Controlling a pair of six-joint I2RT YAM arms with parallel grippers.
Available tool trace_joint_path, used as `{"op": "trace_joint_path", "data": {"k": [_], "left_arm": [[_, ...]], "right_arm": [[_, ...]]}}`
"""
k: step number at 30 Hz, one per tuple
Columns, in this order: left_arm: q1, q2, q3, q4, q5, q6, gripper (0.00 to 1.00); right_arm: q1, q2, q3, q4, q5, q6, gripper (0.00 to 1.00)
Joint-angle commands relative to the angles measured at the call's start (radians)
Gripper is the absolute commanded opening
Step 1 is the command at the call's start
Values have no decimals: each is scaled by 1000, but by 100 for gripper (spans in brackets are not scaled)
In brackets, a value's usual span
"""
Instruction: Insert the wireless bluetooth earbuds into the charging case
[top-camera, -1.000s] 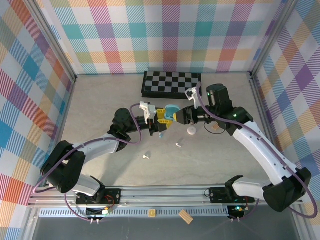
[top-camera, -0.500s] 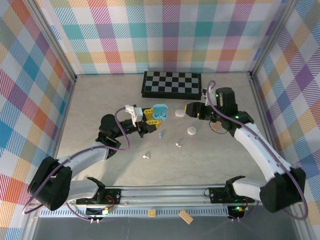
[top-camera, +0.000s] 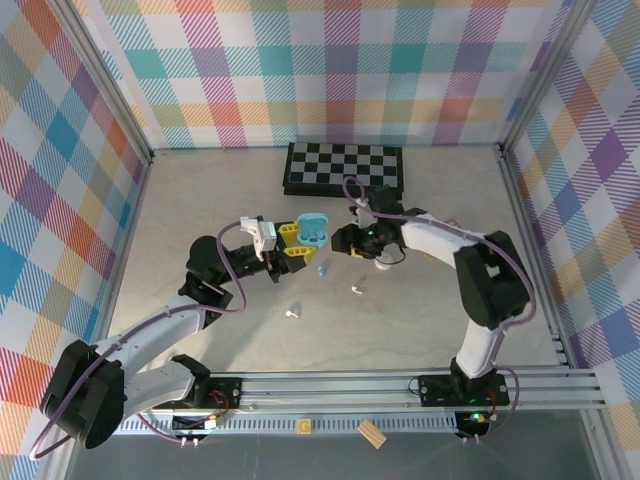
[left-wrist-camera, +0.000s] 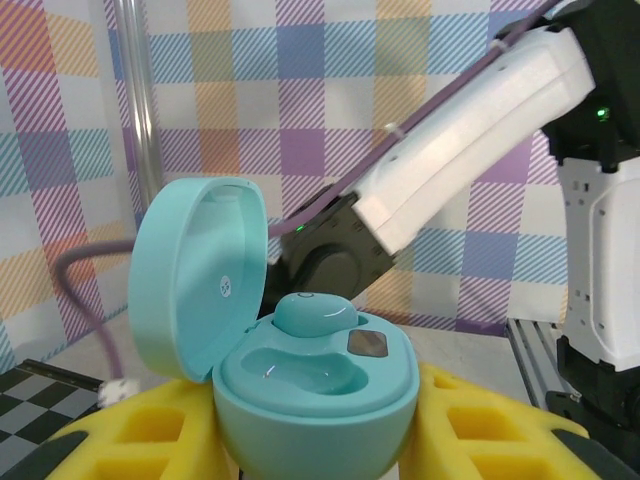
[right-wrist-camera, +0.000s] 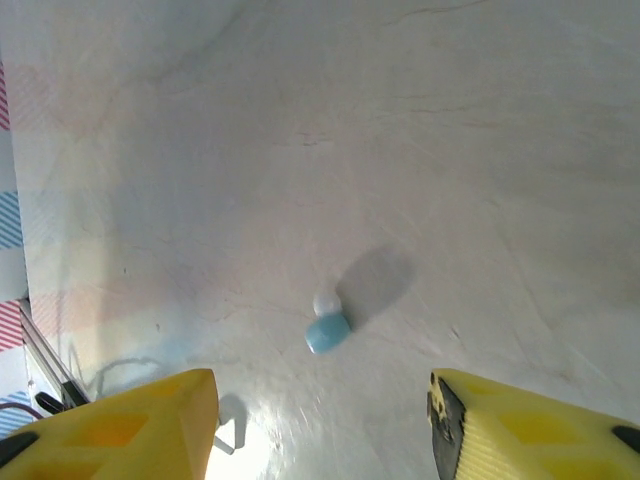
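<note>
Light-blue plastic, tiny and stemless: loose earbud (right-wrist-camera: 327, 330) lying on its side on bare bench (right-wrist-camera: 450, 150), roughly midway between near and far edges, right beneath right tool (right-wrist-camera: 320, 400), yellow fingers (right-wrist-camera: 120, 420) spread wide with nothing between. Judged featherweight, rigid, glossy and rounded, so apt to squirt out of a hard pinch or skate across the smooth top; best taken across the bulbous head with a gentle squeeze, pale ear tip left free for steering into its socket. What looks to be a matching seated earbud (left-wrist-camera: 315, 315) already in one well of teal charging case (left-wrist-camera: 330, 395), lid (left-wrist-camera: 200, 270) tipped back, other well vacant. Case pinched low on its shell by left tool (top-camera: 303, 238), seemingly held clear of the bench, just left of the right tool. Further out, white earbud (top-camera: 357, 290) near the blue one, second white earbud (top-camera: 290, 313) closer to the near edge, chessboard (top-camera: 345, 167) against the far edge.
</note>
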Motion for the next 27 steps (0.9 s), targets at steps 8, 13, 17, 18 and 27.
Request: {"op": "trace_joint_path", "data": {"k": [8,13,17,18,27], "left_arm": [[2,-53,-2,-65,-8,48,37],[1,-57,-2,-59,-12,47,37],[2,-63,-1,-60,-14,45,37],[1,-63,-1,-59,-14,46,37],[1,-55,5,-55,-2,55,37]], "right_arm": [[64,230,154,34,-101,-60,56],[97,231,134,32,-113,-89,51],[112,182,69,36,-111,-84,49],[117,169,49,38,-107,-80,49],[149,69,-50,44,-90,-52,48]]}}
